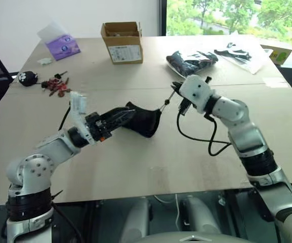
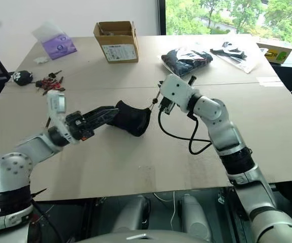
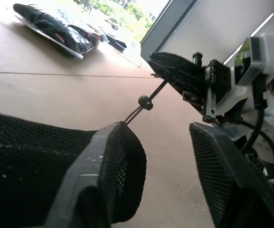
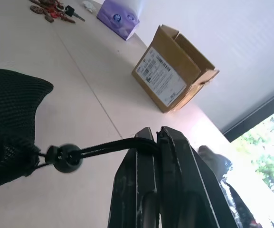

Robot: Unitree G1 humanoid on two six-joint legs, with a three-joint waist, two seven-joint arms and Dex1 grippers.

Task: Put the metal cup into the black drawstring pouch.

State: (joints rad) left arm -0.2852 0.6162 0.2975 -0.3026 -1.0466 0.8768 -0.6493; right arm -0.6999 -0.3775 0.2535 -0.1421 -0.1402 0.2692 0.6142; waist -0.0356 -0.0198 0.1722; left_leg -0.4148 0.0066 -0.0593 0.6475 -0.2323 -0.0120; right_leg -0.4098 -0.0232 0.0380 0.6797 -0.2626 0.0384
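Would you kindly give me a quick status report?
Right gripper shut on drawstring cord. Left gripper open, one finger against black pouch. Nothing in the way.

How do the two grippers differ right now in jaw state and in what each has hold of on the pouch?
The right gripper is shut, pinching the drawstring cord; the left gripper has its fingers spread apart. The right gripper touches only the cord, clear of the fabric; the left gripper has one finger against the black drawstring pouch. Both meet at the pouch, above the table.

Pouch (image 1: 144, 121) mid-table (image 1: 135, 167); box (image 1: 122, 42) behind it; keys (image 1: 57, 85) far left.
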